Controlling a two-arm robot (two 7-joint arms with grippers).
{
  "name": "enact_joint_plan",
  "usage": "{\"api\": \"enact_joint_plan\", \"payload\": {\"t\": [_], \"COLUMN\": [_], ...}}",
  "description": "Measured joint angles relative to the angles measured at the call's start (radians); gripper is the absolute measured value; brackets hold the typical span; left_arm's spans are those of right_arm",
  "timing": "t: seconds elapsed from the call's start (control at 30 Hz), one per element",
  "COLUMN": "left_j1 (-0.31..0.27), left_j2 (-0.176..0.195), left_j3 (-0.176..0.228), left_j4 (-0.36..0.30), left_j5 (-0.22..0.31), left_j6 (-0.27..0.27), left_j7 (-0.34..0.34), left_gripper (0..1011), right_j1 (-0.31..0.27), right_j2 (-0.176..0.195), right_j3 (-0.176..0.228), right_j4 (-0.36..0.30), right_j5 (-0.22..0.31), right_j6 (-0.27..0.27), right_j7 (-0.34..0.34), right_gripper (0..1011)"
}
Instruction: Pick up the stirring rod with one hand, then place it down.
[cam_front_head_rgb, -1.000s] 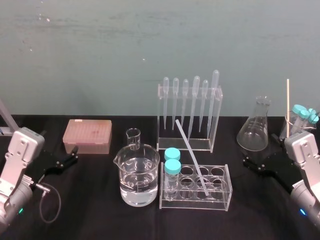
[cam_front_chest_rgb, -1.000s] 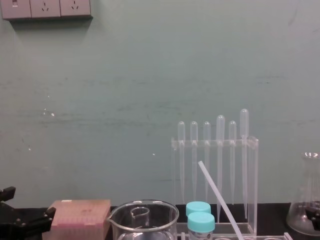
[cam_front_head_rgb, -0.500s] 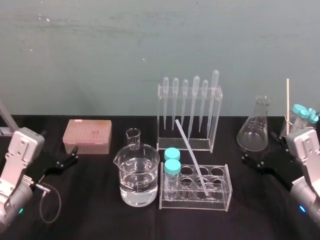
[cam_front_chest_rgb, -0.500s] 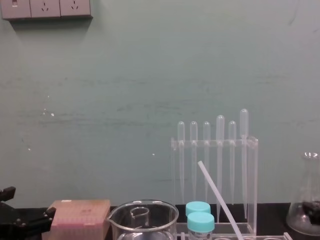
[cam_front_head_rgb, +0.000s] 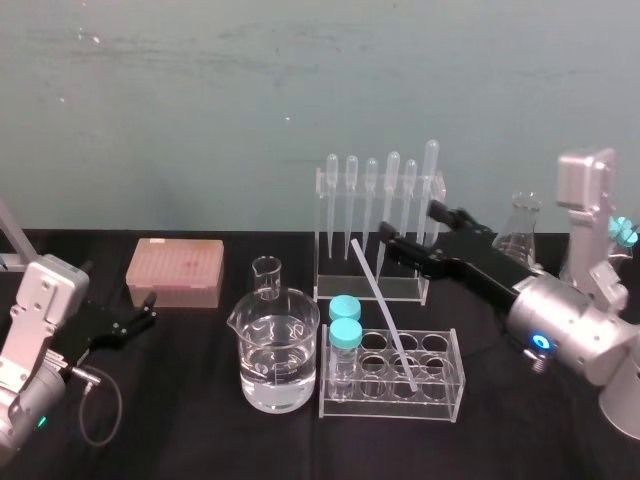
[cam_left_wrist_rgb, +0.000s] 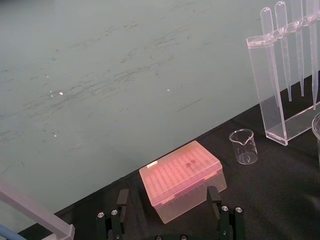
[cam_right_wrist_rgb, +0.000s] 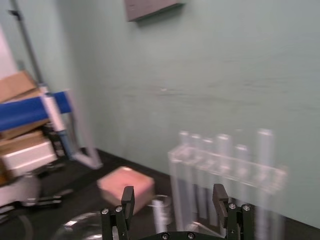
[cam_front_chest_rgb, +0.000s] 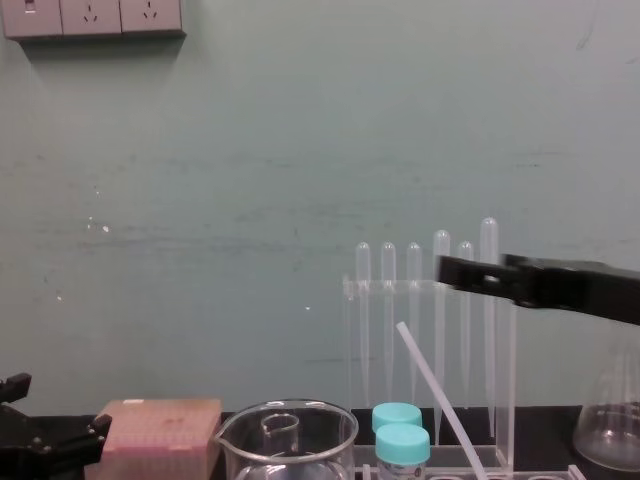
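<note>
Right gripper (cam_front_head_rgb: 410, 228) extended inward, fingers spread; left gripper (cam_front_head_rgb: 146, 308) rests low.

Stirring rod (cam_front_head_rgb: 381, 306): translucent-white, straight, leaning, lower end in a test tube rack (cam_front_head_rgb: 440, 405) hole.
Right gripper (cam_front_head_rgb: 405, 222): black, fingers apart, raised near the rod's top, not touching.

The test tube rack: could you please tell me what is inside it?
At the left end of the rack stand two teal-capped tubes; the stirring rod leans in a hole farther right. Their caps cover the tubes' mouths.
</note>
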Motion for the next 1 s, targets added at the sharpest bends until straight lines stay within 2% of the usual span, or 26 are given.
{"api": "enact_joint_plan", "payload": {"t": [0.13,0.37,0.5,0.77,1.0], "left_j1": [0.000,0.000,0.000,0.000,0.000], "left_j2": [0.000,0.000,0.000,0.000,0.000], "left_j3": [0.000,0.000,0.000,0.000,0.000], "left_j4": [0.000,0.000,0.000,0.000,0.000], "left_j5": [0.000,0.000,0.000,0.000,0.000], "left_j6": [0.000,0.000,0.000,0.000,0.000], "left_j7": [0.000,0.000,0.000,0.000,0.000], "left_gripper": [1000,1000,1000,1000,1000], "right_j1": [0.036,0.097,0.119,0.142,0.146], "right_j2": [-0.019,-0.060,-0.080,-0.108,-0.123], "right_j3": [-0.030,-0.077,-0.094,-0.111,-0.110], "right_j4": [0.009,0.067,0.100,0.154,0.172], "right_j5": [-0.013,-0.086,-0.107,-0.146,-0.170], "right_j6": [0.049,0.135,0.165,0.210,0.213], "right_j7": [0.021,-0.013,-0.012,-0.013,-0.015], "right_gripper": [1003,1003,1003,1003,1003]}}
